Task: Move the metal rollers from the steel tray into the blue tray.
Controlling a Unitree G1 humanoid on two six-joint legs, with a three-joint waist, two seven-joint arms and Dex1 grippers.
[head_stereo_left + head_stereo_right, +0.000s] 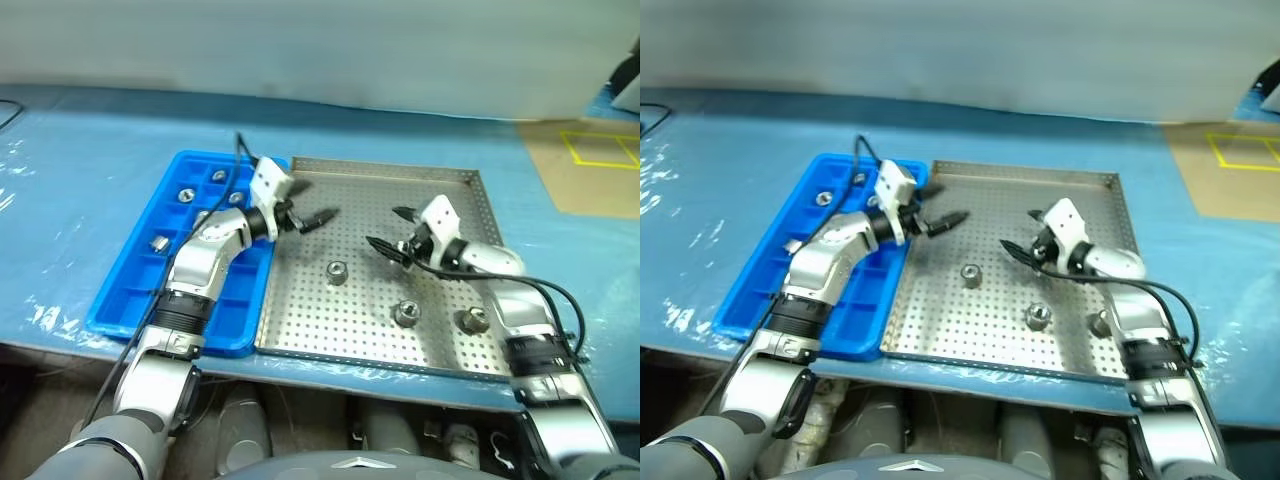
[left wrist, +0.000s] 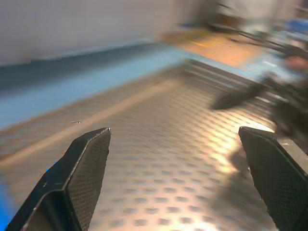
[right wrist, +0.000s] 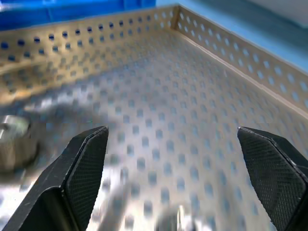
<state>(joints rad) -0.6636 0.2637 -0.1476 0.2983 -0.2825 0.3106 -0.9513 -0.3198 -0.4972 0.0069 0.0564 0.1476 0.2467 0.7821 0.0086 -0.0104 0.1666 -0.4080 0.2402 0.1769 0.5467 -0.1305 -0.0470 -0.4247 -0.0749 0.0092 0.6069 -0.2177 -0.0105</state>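
Nearest to us, along the near rim of the large square steel tray with the perforated floor (image 1: 440,185), we see two of the small silver-grey metal rollers with a hollow centre: one (image 1: 406,313) near the middle of the near part and another (image 1: 472,320) to its right, just beside the right forearm. A little farther in, a third roller (image 1: 337,271) stands alone on the left-centre of the perforated floor. None of these three touches a gripper. Above the middle of this tray the two grippers face each other with a gap between them. The right gripper (image 1: 392,228) hangs over the right-centre of the tray, and its two black fingers are spread wide with nothing between them; in the right wrist view we see one roller (image 3: 14,142) lying on the floor beyond one finger (image 3: 84,166), apart from it. The left gripper (image 1: 312,217) reaches from the left over the tray's left part, a little farther than the right one, and its black fingers (image 2: 89,166) are also wide apart and hold nothing. On the left, touching the steel tray side by side, lies the rectangular bright blue plastic tray with small square compartments (image 1: 120,300). The left arm crosses above it. In its compartments we see more rollers: one (image 1: 158,243) near the middle of the left column, and farther away one (image 1: 185,194) and one (image 1: 219,176) near the far end.
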